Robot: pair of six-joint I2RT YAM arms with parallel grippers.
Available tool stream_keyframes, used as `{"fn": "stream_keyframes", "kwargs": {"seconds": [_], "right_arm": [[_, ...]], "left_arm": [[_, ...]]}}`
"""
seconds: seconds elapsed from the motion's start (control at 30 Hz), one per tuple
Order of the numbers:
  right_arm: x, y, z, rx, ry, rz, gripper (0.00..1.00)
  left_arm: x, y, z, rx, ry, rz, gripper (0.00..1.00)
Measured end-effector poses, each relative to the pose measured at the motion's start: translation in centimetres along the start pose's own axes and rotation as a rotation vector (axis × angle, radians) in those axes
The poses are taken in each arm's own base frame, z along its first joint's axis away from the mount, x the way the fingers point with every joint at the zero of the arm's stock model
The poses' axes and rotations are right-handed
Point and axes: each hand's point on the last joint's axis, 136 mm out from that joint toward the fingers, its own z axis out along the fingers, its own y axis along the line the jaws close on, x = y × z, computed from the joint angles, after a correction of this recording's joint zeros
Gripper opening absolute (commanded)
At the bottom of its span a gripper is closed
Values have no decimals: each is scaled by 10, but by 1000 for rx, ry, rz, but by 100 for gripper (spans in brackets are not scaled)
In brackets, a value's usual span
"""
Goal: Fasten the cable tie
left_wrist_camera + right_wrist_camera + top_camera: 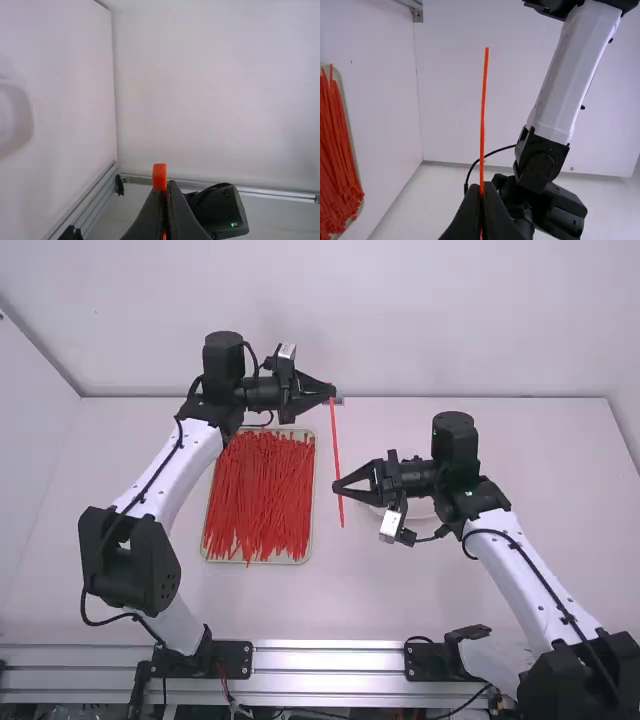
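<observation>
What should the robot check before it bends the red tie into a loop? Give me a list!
1. Left gripper shut on the tie: ok.
2. Right gripper shut on the tie too: ok.
3. Tie straight between the two grippers, no kink: ok.
4. Just one tie picked up; the spare ties lie on the tray: ok.
5. Which end is the head: the one at the left gripper. A thicker bit sticks out of the left gripper in the left wrist view.
6. Tail pushed through the head: not ok, the tie is not yet looped.
</observation>
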Motion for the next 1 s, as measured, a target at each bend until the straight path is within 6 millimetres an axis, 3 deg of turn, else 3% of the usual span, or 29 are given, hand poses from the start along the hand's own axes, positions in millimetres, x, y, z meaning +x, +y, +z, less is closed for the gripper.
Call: {"fn": "stream_keyframes", "kwargs": {"seconds": [0.27, 0.5, 1.0], "right_arm": [[0, 0, 0, -1, 2, 18, 0], [4, 1, -4, -1, 19, 139, 0], [11, 2, -11, 12, 53, 693, 0]], "left_arm": [[0, 0, 0, -1, -3, 2, 2], [-3, 1, 0, -6, -18, 25, 2], [-5, 3, 1, -20, -30, 327, 2]]}}
